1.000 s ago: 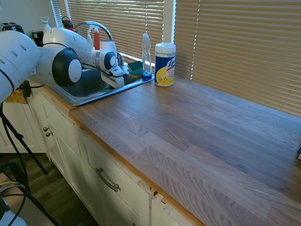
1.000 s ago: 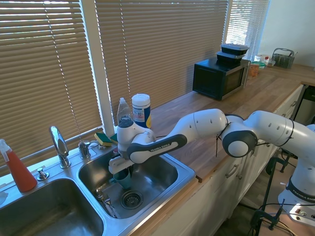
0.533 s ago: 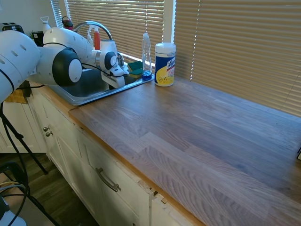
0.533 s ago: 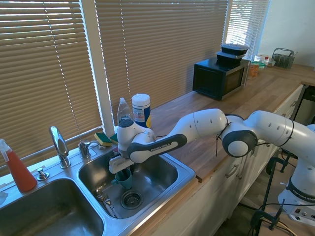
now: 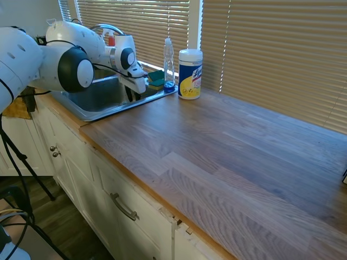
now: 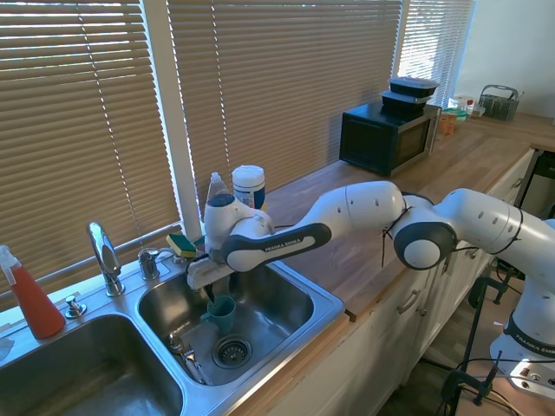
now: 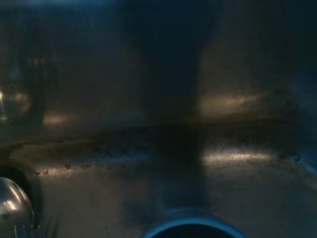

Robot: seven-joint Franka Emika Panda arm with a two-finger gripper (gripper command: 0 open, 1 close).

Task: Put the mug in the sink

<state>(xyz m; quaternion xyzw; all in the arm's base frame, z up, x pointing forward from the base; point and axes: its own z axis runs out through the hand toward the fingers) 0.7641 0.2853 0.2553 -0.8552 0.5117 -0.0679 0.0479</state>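
The fingers [image 6: 211, 293] hang over the right-hand basin of the sink [image 6: 325, 305], pointing down. They hold nothing; whether they stand spread or together I cannot tell, since they show only as a short dark stub under the white hand.

Just below the fingers and apart from them, the mug [image 6: 222, 313] stands upright on the basin floor, mouth up, teal-blue. Its rim also shows as a blue arc at the edge of the wrist view [image 7: 190, 227], with the dull steel floor beyond it. Beside the mug, lower in the basin, lies the round drain [image 6: 232, 351].

Behind the fingers, on the sink's back ledge, sit a yellow-and-green sponge [image 6: 181, 245] and the curved chrome faucet [image 6: 104, 256]. Further back stand a clear bottle [image 5: 169, 64] and a white-and-yellow wipes canister [image 5: 190, 74] on the wood surface [image 5: 227, 157]. Far off past the other basin stands a red spray bottle [image 6: 29, 296].
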